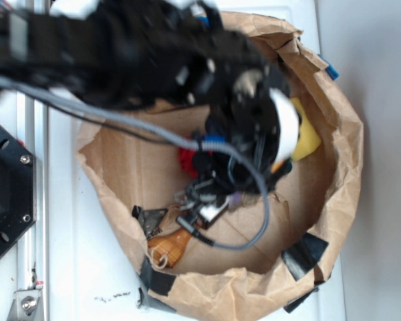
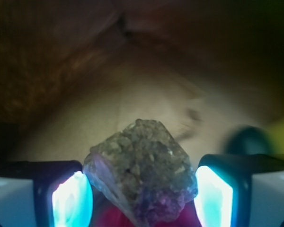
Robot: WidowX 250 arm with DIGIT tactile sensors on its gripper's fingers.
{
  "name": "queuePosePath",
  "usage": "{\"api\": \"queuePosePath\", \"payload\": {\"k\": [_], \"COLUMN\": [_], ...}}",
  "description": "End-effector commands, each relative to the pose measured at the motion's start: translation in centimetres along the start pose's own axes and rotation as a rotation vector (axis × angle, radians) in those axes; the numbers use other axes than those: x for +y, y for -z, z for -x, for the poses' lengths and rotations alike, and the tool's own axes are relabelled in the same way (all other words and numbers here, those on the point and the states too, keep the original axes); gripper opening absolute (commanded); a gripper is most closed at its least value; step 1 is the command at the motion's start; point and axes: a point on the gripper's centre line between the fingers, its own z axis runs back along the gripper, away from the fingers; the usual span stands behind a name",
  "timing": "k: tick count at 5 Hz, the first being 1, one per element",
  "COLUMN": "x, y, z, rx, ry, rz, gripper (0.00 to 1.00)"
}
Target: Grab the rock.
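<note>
**Technician:** Report the gripper state and the position of the rock.

**Operator:** In the wrist view the rock [image 2: 142, 172] sits between the two lit fingers [image 2: 72, 198] of the gripper [image 2: 142, 198]. The left pad appears to touch the rock's flank at 9 o'clock. The right pad touches the flank at 3 o'clock. The pads pinch the rock.

**Technician:** What does the exterior view add?

**Operator:** The arm [image 1: 120, 47] reaches down into the brown paper basin [image 1: 351, 154], and a lit fingertip and the rock show just below the wrist. A yellow sponge [image 1: 307, 137] shows at 3 o'clock from the wrist, a red object [image 1: 187, 159] at 9 o'clock, and a tan shell [image 1: 170, 246] at 7 o'clock near the rim. Black tape patches [image 1: 306, 253] lie on the basin wall at 5 o'clock.

**Technician:** Task progress?

**Operator:** Judged as late stage. Approach and alignment are complete, and the rock is centred between the pads. The pads have closed on both flanks, and the rock is already lifted off the basin floor. The rough, uneven faces could let the rock rotate under light pressure.
</note>
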Motion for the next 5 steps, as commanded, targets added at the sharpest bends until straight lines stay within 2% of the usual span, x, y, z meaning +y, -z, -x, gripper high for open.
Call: {"api": "queuePosePath", "payload": {"k": [1, 3, 4, 5], "x": [-0.8, -1.3, -1.4, -1.6], "y": [-7.5, -9.2, -9.6, -9.3], "z": [-0.6, 0.4, 0.2, -0.2], "rx": [0.094, 0.193, 0.170, 0.143], "ry": [-0.454, -0.797, -0.807, -0.816], "rz": [-0.187, -0.351, -0.293, -0.295], "gripper": [0.00, 0.00, 0.00, 0.00]}}
